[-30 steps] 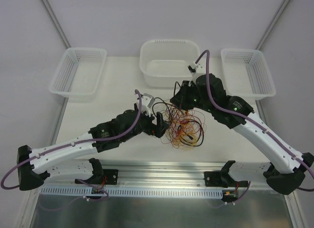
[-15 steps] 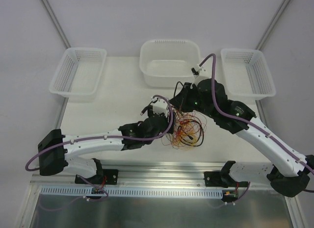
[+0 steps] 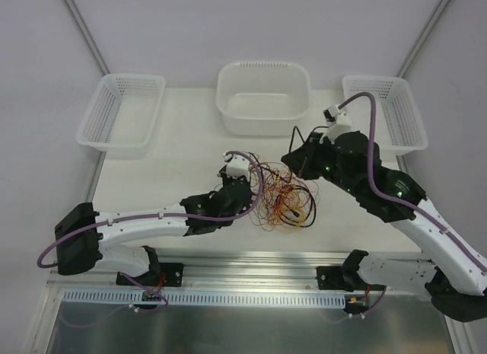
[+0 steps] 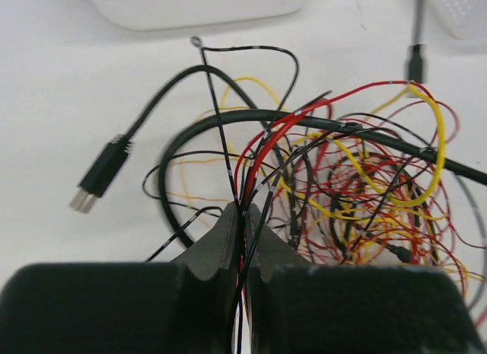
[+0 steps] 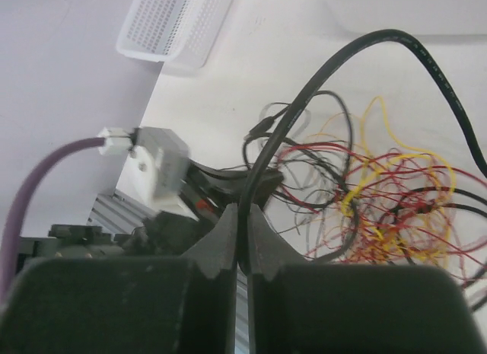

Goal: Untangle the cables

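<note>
Centrally, left pincer (image 4: 243,218) and right pincer (image 5: 242,217) each pinch cables (image 3: 286,199) on white table (image 3: 171,152).

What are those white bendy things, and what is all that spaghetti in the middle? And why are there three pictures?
The white bendy things are robot arms: a left arm and a right arm. One picture looks down from above. The other two come from small cameras on each wrist, so you see that arm's own fingers up close. On the table lies a messy ball of red, yellow and black cables, with white baskets behind it. The left hand is pinched shut on some thin wires. The right hand is pinched shut on a thick black cable. Their job is to untangle the mess.
</note>
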`<state>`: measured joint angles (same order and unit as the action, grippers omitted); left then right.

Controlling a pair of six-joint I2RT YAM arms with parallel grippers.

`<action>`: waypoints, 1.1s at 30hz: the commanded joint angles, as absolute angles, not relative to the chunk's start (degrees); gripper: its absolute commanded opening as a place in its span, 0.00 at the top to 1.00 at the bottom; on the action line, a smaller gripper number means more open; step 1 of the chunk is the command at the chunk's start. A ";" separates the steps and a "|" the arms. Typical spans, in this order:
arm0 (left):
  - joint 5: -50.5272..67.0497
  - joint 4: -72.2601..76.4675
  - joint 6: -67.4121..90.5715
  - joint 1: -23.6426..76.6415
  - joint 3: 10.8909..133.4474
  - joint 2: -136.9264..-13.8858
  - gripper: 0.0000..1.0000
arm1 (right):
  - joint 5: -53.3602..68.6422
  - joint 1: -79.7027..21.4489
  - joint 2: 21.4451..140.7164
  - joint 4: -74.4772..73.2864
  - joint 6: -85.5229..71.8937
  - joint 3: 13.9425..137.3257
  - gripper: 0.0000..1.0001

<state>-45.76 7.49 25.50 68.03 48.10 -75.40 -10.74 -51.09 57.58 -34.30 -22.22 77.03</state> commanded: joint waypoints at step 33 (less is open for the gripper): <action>-49.84 -34.36 28.66 24.26 43.24 -41.75 1.00 | -39.91 -37.09 43.77 -55.90 -0.61 101.79 0.99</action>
